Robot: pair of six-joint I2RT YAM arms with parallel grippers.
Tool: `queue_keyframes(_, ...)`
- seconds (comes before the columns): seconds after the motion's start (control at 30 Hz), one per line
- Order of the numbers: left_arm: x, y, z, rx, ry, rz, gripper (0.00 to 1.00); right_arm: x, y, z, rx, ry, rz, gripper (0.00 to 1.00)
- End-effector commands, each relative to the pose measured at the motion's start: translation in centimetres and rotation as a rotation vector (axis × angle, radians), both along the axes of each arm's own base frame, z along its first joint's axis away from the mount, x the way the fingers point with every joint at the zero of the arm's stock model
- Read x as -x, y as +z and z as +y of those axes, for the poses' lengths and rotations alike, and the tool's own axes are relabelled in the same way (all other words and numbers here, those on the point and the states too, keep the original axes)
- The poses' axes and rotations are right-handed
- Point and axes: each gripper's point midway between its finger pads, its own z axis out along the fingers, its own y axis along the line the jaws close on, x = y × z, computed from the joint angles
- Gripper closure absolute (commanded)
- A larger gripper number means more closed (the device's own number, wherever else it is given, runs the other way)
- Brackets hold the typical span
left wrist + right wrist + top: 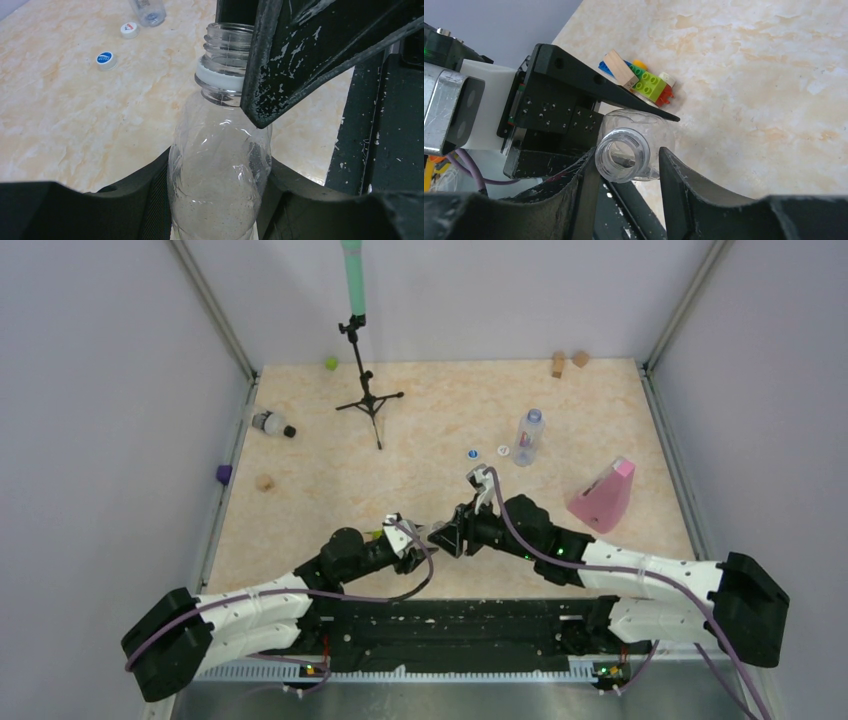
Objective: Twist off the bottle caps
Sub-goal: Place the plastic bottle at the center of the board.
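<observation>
My left pincer [220,205] is clamped on the body of the clear bottle [220,150], whose neck is open and uncapped. My right pincer [626,160] straddles that neck, but I cannot tell whether it presses. Well beyond this bottle a second bottle [528,437] stands upright. Slightly nearer lie a blue cap [105,59] and a white cap [129,29].

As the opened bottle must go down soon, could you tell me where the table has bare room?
The widest bare patch lies between the tripod and the tan blocks at the far edge. Another lies between the tan cube and the blue cap. It is crowded around the white cap, the standing bottle and the pink wedge.
</observation>
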Motion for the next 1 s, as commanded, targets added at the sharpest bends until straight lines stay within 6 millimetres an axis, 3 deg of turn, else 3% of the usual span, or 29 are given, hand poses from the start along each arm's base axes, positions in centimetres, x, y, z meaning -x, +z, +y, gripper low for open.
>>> queue_keyframes(0.0, -0.2, 1.1, -0.1, 0.028, 0.007, -0.009, 1.0, -0.4, 2.1, 1.1, -0.03, -0.005, -0.053, 0.58)
queue_keyframes(0.17, -0.4, 0.9, 0.2, 0.026, 0.03, -0.006, 0.94, -0.7, 2.1, 1.2, -0.024, -0.027, -0.067, 0.72)
queue_keyframes(0.33, -0.6, 0.9, 0.4, 0.035, 0.046, -0.005, 0.68, -0.8, 2.3, 1.1, -0.02, -0.033, -0.081, 0.84)
queue_keyframes(0.43, -0.6, 1.0, 0.5, 0.045, 0.051, -0.007, 0.57, -1.1, 2.4, 0.8, -0.01, -0.054, -0.087, 0.86)
queue_keyframes(0.47, -0.5, 1.0, 0.5, 0.05, 0.053, -0.005, 0.5, -1.2, 2.3, 0.6, -0.003, -0.067, -0.088, 0.86)
queue_keyframes(0.67, -0.2, 2.0, 0.3, 0.083, 0.036, -0.011, 0.39, -2.7, 3.1, -1.8, 0.009, -0.198, -0.123, 0.89)
queue_keyframes(0.73, -0.2, 2.2, 0.4, 0.092, 0.036, -0.016, 0.27, -3.1, 3.8, -2.8, 0.008, -0.241, -0.143, 0.9)
queue_keyframes(0.97, 0.0, 2.3, 0.7, 0.1, 0.041, -0.027, 0.23, -3.9, 6.0, -6.2, -0.002, -0.364, -0.205, 0.94)
